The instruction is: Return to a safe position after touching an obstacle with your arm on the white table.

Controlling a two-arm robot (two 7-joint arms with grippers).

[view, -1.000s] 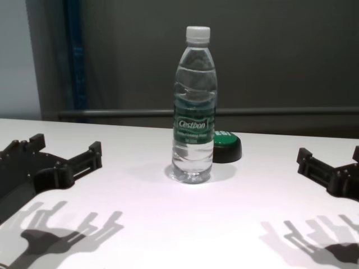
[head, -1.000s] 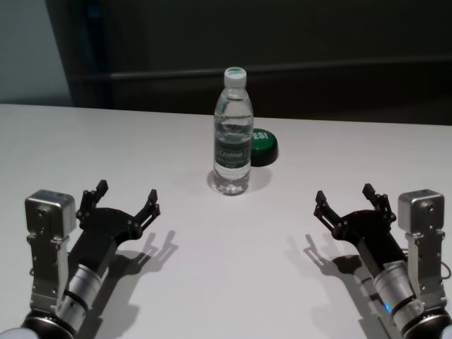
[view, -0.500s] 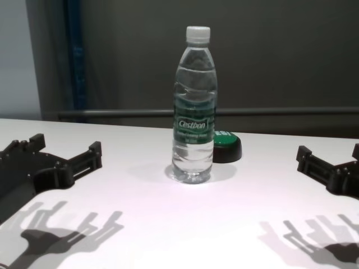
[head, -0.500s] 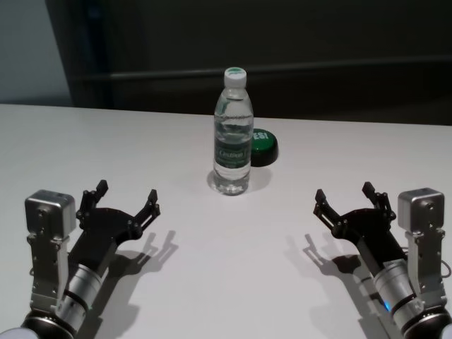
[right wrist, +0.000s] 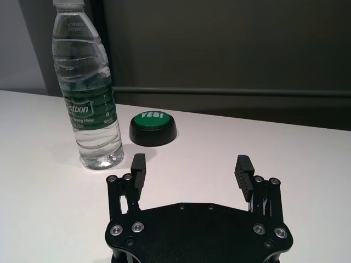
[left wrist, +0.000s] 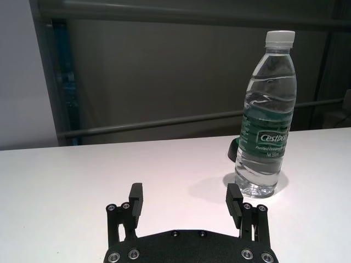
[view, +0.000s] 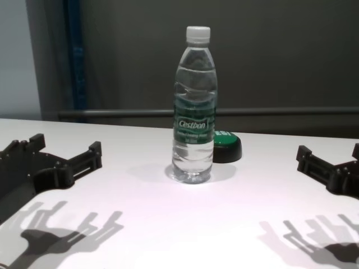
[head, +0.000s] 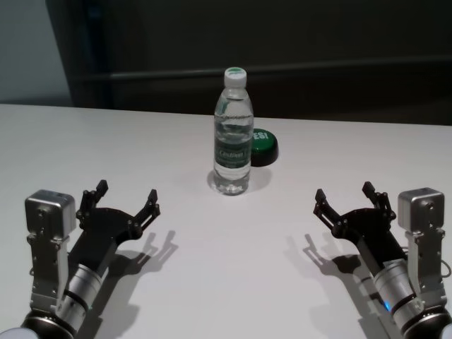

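The wide, glossy white table point(head: 233, 282) fills the lower part of the head view, its far edge running in front of a dark wall with a grey horizontal rail point(view: 280, 111).

The left arm, with its silver forearm and boxy grey wrist housing, reaches in from the near left corner. Its black two-fingered left gripper point(head: 126, 200) hangs low over the tabletop near that corner, casting a forked shadow on the white surface beside it. The fingers point(left wrist: 135, 198) stand wide apart with nothing between them, and they point toward the far edge.

The right arm mirrors it from the near right corner. The black right gripper point(head: 346, 199) hovers low over the table near that corner, fingers point(right wrist: 242, 169) likewise spread wide and empty, aimed at the far edge.

The tall clear plastic water bottle point(head: 233, 134), with a white screw cap and a green "Cestbon" label band, stands upright on the table about midway between the left and right edges, closer to the far edge than the near one. It is well apart from both grippers and lies between their lines of reach.

The low round green button on a black base point(right wrist: 153, 127), marked "YES!", sits just beside the bottle toward the far right, partly hidden behind it in the chest view.
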